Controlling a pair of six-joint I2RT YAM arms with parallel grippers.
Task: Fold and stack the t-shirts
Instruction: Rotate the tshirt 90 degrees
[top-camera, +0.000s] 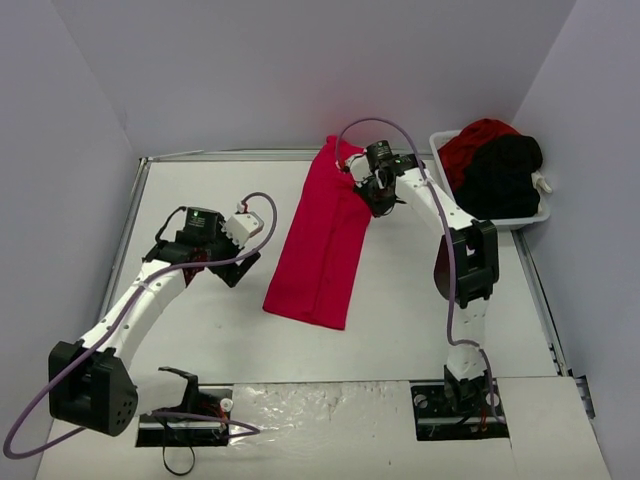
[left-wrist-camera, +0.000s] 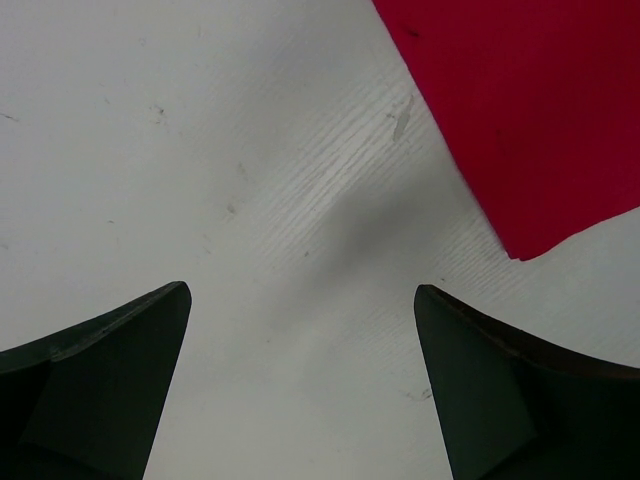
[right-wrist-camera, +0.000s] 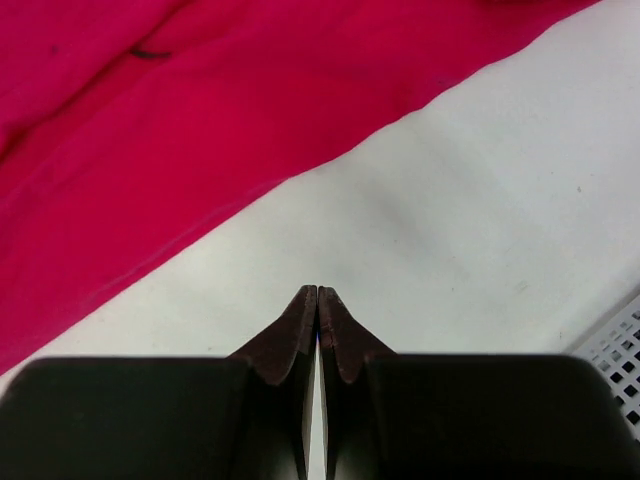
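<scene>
Right gripper (right-wrist-camera: 317, 292) first: its two fingers are pressed flat together with nothing between them, so it's closed on thin air. It sits just off the right edge of the red shirt (right-wrist-camera: 150, 130), over bare table (right-wrist-camera: 480, 200). It isn't touching the surface. In the overhead view it's up near the far end of that shirt (top-camera: 320, 245), right gripper (top-camera: 372, 192) beside the cloth rather than on it.

Left gripper (left-wrist-camera: 300, 290) is spread wide open and holding nothing, with plain white table (left-wrist-camera: 200, 150) showing between the fingers. A corner of the red shirt (left-wrist-camera: 540, 110) pokes into the top right of its camera. From above, the left gripper (top-camera: 236, 266) is off to the left of the shirt, not touching it.

The shirt itself lies flat in the middle of the table (top-camera: 420, 300), folded into a long narrow strip running from the far edge back toward the arms, tilted a bit.

Off in the far right corner is the white basket (top-camera: 531, 216), with a second red shirt (top-camera: 480, 135) and a black shirt (top-camera: 505, 175) heaped in it, unfolded. A bit of the basket (right-wrist-camera: 615, 345) mesh shows in the right wrist view too.
</scene>
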